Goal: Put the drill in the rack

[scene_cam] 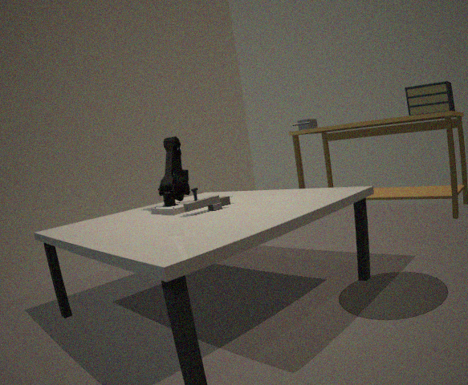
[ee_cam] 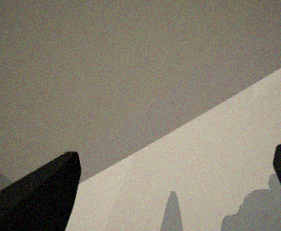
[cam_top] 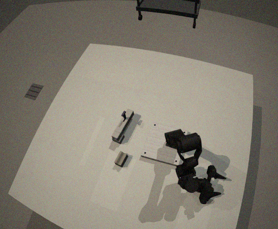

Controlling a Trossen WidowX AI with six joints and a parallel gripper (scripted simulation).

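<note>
Blk arm [cam_top: 189, 142] [scene_cam: 172, 165], off-wht tbl [cam_top: 158, 81] [scene_cam: 151, 236] [ee_cam: 246, 144]

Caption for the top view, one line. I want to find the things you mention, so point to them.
The arm's gripper [cam_top: 223, 185] [ee_cam: 177, 158], open and holding nothing, points away from the long slotted block [cam_top: 120, 127] [scene_cam: 201, 202] and the small block [cam_top: 121, 159] on the white table [cam_top: 158, 81] [scene_cam: 163, 244].

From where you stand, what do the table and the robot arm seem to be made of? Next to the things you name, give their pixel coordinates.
Table [cam_top: 158, 74] [scene_cam: 209, 236]: perhaps painted board, matte; its top looks pale and even, without grain.

Robot arm [cam_top: 189, 142] [scene_cam: 173, 165]: plastic or coated metal, I can't tell which; it looks uniformly black, with little shine.
</note>
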